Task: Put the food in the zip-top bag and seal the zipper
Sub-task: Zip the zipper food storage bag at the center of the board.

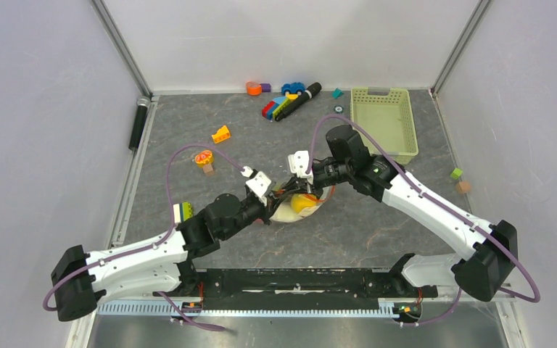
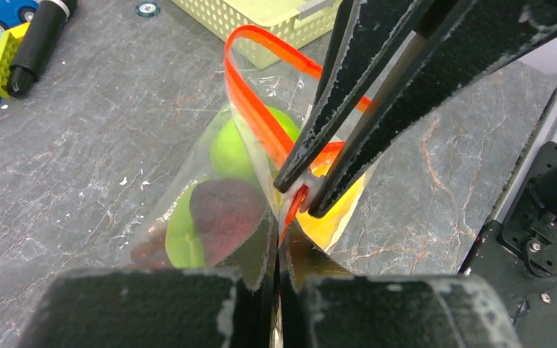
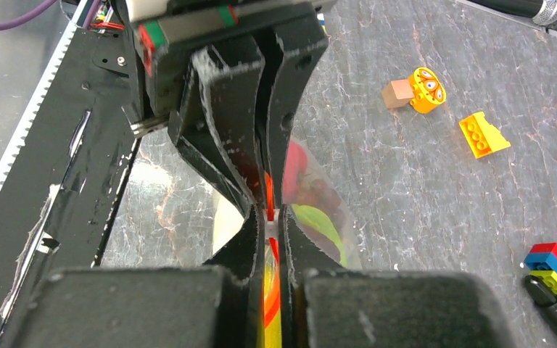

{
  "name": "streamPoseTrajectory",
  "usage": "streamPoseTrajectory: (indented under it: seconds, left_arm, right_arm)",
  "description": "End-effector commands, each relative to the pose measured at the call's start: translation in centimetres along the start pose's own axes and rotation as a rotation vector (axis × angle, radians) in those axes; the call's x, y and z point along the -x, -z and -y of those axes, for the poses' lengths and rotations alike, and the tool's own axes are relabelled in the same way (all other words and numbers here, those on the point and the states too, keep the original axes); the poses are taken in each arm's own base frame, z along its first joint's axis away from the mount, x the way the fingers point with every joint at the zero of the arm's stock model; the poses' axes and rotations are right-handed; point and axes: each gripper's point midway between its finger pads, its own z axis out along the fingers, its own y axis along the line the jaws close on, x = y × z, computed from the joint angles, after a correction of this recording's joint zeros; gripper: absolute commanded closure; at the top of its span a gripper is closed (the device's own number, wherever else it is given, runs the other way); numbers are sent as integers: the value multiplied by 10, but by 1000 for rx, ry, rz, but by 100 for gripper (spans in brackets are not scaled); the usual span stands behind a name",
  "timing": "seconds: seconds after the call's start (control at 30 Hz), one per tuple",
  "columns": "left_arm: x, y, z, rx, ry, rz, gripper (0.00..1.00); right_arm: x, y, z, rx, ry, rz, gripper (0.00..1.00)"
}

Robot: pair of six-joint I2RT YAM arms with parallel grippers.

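Observation:
The zip-top bag (image 1: 299, 208) lies mid-table between both arms. Through its clear side I see the food: green fruits (image 2: 233, 148), a dark red grape bunch (image 2: 225, 210) and a yellow fruit (image 2: 333, 221). My left gripper (image 2: 278, 250) is shut on the bag's edge at the end of the zipper (image 2: 261, 116). The zipper's two orange halves stand apart in a loop beyond the slider. My right gripper (image 3: 268, 217) is shut on the white slider tab (image 3: 269, 228), tip to tip with the left fingers (image 3: 232, 138). Red and green food (image 3: 312, 196) shows beside it.
A pale green basket (image 1: 383, 119) stands at the back right. Coloured blocks and a black microphone (image 1: 290, 105) lie at the back. A yellow block (image 1: 222, 134) and a round yellow one with eyes lie at left. Small blocks (image 1: 460, 180) lie at right.

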Motion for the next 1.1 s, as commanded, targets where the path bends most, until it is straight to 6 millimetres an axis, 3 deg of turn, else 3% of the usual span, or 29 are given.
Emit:
streamPoseTrajectory:
  seconds: [0.0, 0.6, 1.07]
  left_arm:
    - [32, 14, -14, 59, 12, 153, 98]
    - [27, 21, -23, 102, 34, 154, 98]
    - [23, 39, -45, 211, 62, 171, 98]
  right_arm:
    - [4, 12, 16, -82, 40, -40, 100]
    - [7, 6, 17, -63, 15, -26, 100]
    - [2, 6, 28, -114, -17, -54, 100]
